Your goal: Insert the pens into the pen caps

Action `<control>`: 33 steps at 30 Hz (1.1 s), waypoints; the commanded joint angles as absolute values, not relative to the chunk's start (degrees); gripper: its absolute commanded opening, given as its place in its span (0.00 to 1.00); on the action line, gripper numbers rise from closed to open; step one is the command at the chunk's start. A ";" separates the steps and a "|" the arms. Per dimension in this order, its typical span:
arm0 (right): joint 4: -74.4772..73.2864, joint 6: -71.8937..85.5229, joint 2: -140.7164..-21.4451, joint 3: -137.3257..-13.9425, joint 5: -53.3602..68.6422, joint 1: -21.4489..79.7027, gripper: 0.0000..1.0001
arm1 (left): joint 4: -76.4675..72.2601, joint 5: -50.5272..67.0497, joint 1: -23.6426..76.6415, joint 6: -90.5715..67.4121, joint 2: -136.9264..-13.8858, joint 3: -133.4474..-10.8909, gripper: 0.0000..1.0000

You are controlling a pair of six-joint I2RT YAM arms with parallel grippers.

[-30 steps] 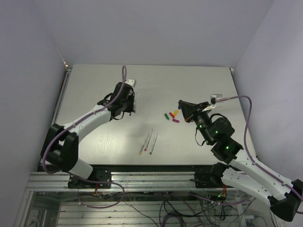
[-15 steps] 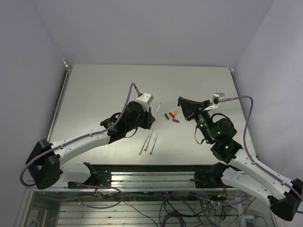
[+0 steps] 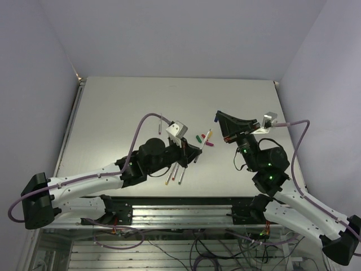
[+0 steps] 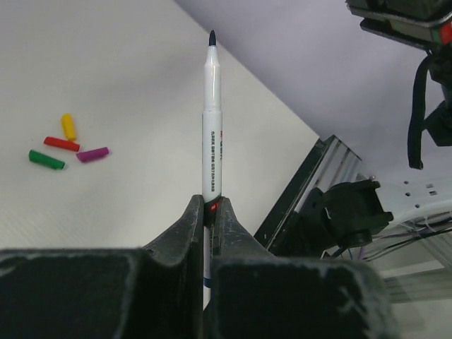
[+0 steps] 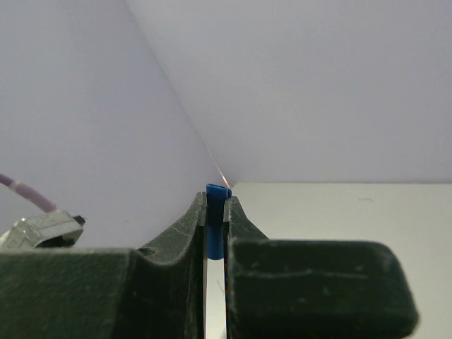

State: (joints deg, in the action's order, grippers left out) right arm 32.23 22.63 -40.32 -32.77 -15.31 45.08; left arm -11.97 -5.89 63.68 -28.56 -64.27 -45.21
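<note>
Lower centre, top view: 3 pens (image 3: 176, 169) lie loose on table (image 3: 113, 113). Just above, L gripper (image 4: 212, 206) clamped on 4th pen (image 4: 212, 120), tip up. Caps (image 3: 203, 139) at centre, beyond. R gripper (image 5: 215, 212), centre-right, pinches blue cap (image 5: 217, 192).

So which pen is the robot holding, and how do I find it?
Look at the table, then at the left arm's gripper near its middle. The pen pokes out of its shut jaws, dark tip first. It is the only one lifted up; the other pens lie flat on the table.
</note>
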 commanded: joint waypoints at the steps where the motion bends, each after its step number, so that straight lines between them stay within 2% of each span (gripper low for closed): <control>1: 37.91 21.73 -38.03 -31.33 -15.43 45.31 0.00 | -21.96 -7.17 65.40 -27.73 -62.10 -42.01 0.07; 16: 41.05 30.76 -39.45 -28.51 -12.02 45.34 0.00 | -40.15 -11.58 69.92 -23.36 -60.09 -34.33 0.07; 33: 40.00 34.77 -40.04 -28.77 -10.11 45.28 0.00 | -38.98 -14.04 70.58 -21.53 -61.30 -35.70 0.07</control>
